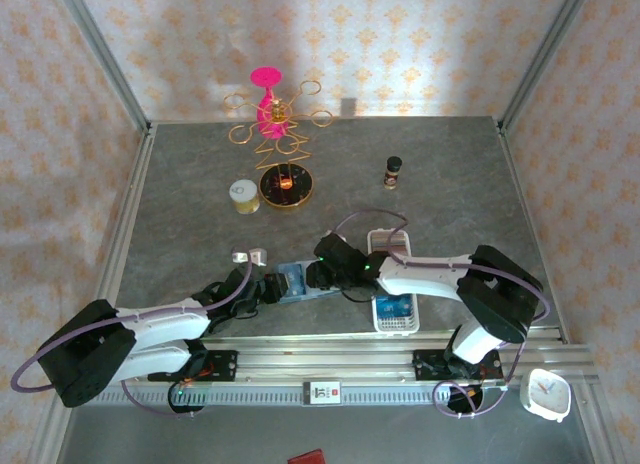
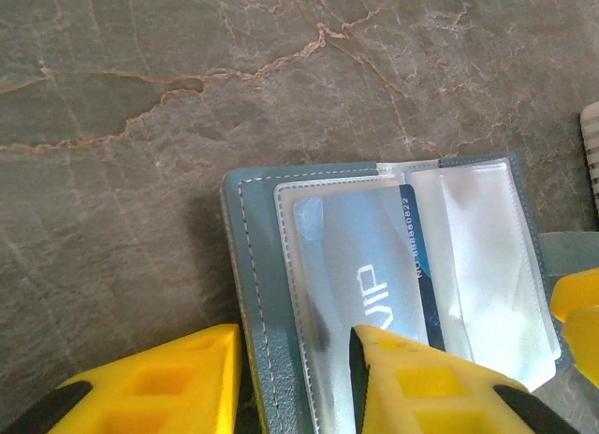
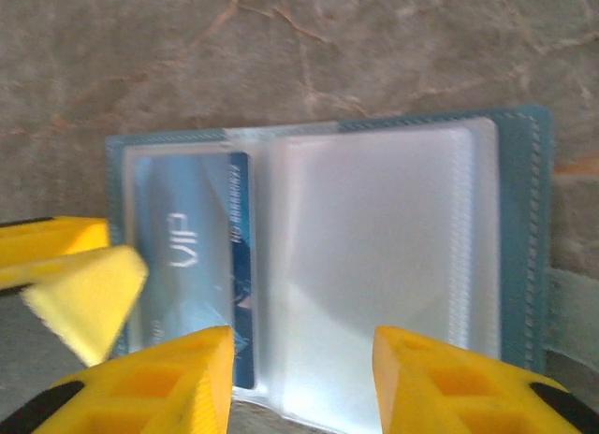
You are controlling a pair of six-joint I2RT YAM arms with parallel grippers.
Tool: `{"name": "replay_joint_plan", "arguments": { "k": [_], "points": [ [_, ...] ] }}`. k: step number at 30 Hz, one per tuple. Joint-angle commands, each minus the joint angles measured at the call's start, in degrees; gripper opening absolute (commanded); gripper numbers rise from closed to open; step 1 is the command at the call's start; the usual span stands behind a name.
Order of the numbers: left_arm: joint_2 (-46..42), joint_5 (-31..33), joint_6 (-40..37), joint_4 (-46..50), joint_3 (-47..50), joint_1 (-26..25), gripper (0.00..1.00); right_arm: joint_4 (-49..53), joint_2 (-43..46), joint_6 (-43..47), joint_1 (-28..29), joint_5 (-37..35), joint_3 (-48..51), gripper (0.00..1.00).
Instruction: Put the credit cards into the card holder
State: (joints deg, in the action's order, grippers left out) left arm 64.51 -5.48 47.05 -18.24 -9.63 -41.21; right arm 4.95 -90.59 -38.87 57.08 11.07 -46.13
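Grey veined tabletop, floral-papered walls; L gripper & R gripper jaws spread over open card holder

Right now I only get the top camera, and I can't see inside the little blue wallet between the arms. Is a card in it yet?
Observer: Yes. On the right wrist camera, a blue card marked VIP is tucked inside the open card holder.
Operator: Is there room for another one?
Observer: It looks like it. The clear sleeve beside that card looks empty.
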Motion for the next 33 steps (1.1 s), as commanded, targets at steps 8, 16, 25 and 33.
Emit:
{"name": "replay_joint_plan", "arguments": {
  "k": [8,16,25,33],
  "points": [
    [1.8,-1.6,0.9,1.8,1.4,-0.1,0.24,5.1,-2.4,0.9,0.7,-3.9,-0.2,0.43],
    [3.2,-1.6,0.6,1.0,1.7,-0.1,0.12,2.2,-5.7,0.6,1.1,-1.2,-1.3,0.45],
    [3.9,-1.6,0.9,0.1,2.2,-0.1,0.05,-8.0,-5.3,-2.8,1.2,4.7,-0.4,0.46],
    [3.6,-1.7,0.9,-0.3,2.5,-0.1,0.04,-13.3,-6.0,-5.0,1.2,7.2,0.1,0.46]
  ]
}}
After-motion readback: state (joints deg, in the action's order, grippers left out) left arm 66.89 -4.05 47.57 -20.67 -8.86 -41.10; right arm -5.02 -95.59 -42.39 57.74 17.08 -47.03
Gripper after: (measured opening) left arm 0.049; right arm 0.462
